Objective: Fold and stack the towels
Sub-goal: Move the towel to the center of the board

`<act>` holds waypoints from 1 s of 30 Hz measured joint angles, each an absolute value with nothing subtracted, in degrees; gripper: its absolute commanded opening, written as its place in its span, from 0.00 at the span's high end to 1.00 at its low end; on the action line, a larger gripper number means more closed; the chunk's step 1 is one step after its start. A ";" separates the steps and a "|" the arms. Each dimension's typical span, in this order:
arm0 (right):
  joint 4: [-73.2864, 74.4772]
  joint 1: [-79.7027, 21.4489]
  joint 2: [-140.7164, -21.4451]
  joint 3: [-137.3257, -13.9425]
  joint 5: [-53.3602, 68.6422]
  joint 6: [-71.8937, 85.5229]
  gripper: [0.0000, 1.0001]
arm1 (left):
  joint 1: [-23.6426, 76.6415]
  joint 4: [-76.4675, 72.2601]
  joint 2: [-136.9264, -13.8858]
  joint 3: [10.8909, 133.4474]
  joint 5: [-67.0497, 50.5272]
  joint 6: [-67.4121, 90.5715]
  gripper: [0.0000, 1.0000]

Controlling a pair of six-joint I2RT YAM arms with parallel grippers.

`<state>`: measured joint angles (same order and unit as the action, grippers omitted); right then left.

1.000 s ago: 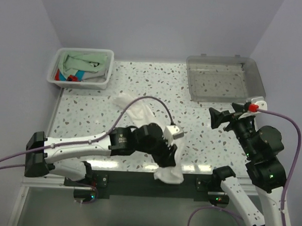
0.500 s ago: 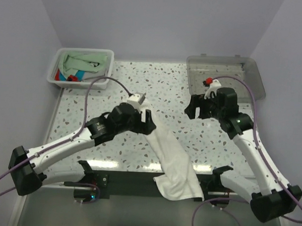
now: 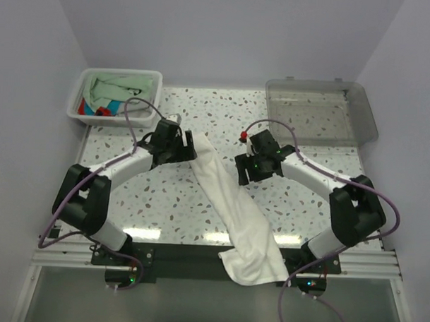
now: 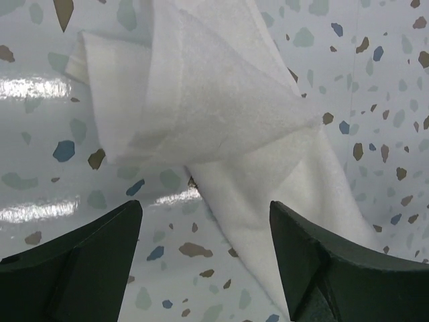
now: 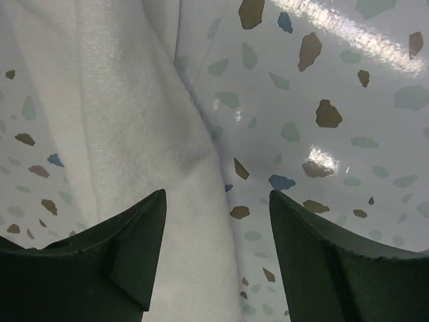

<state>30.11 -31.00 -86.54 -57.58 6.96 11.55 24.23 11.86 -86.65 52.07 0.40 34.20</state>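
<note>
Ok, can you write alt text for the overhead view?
A long white towel lies diagonally on a speckled table, its near end hanging over the edge. Two robot arms reach in: the left gripper by its far end, the right gripper alongside it.

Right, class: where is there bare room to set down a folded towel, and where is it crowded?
Bare: the far strip between the basket and the tray; the near-left patch between the left arm and the white towel; the near-right patch between towel and right arm. Crowded: the middle, where the left tool and right tool flank the towel.
</note>
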 measured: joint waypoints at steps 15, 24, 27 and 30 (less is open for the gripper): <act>26.17 -34.50 -97.45 -56.86 5.19 10.48 0.69 | 20.29 8.56 -98.32 57.19 -1.28 32.38 0.33; 28.05 -34.61 -95.64 -57.12 0.58 9.78 1.00 | 19.90 7.25 -107.79 65.17 -5.15 34.30 0.61; 31.46 -34.61 -91.02 -58.94 -3.53 9.52 1.00 | 19.86 5.87 -111.26 69.56 -8.38 35.53 0.67; 34.20 -34.63 -86.21 -63.57 -4.91 8.58 1.00 | 19.73 3.81 -111.94 70.96 -10.68 36.82 0.61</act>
